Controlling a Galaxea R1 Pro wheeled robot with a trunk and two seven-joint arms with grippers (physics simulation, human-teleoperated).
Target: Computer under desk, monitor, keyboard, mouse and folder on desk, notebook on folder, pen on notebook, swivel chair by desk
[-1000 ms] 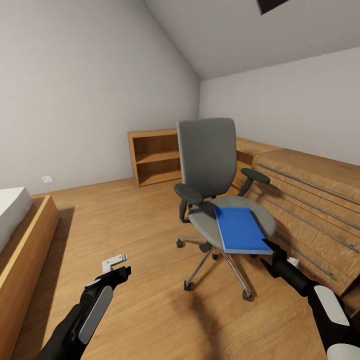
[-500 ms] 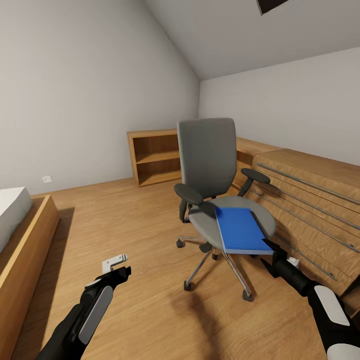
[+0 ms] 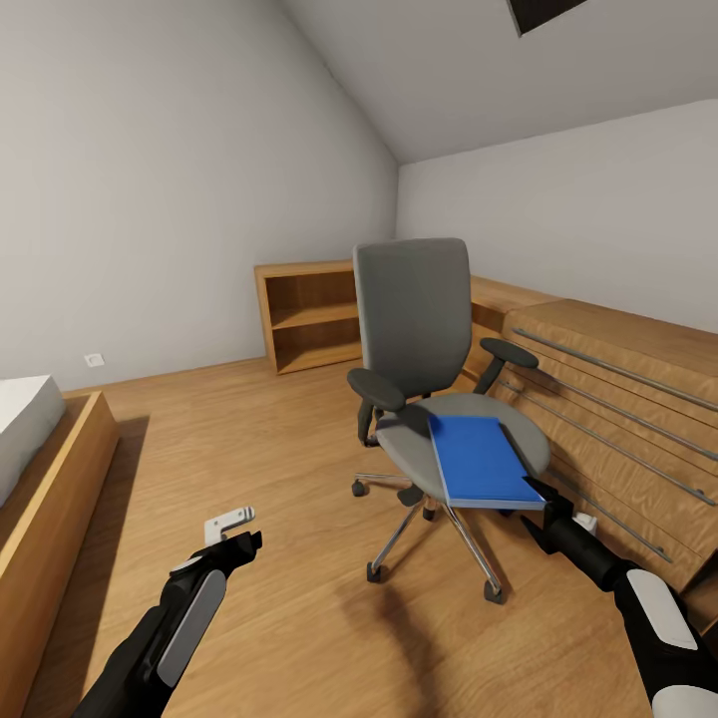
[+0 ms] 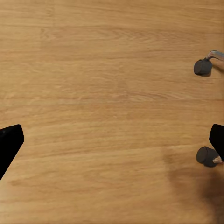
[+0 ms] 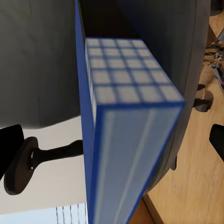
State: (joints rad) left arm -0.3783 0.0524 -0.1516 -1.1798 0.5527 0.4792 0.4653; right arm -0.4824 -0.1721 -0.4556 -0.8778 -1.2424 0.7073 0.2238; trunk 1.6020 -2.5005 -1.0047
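Note:
The swivel chair stands on the wood floor mid-room, with its grey seat and back, black armrests and chrome star base. A blue folder lies flat on its seat, its near corner hanging over the front edge. My right gripper is at that near corner and is open. In the right wrist view the folder's edge sits between the wide-apart fingers of the right gripper, against the chair's grey upholstery. My left gripper hangs open and empty over bare floor left of the chair. Two castors show beside the left gripper.
A light-wood drawer chest with metal rail handles runs along the right wall, close behind the chair. An open wooden bookshelf stands against the far wall. A bed with a wooden frame is at the left. Open floor lies between bed and chair.

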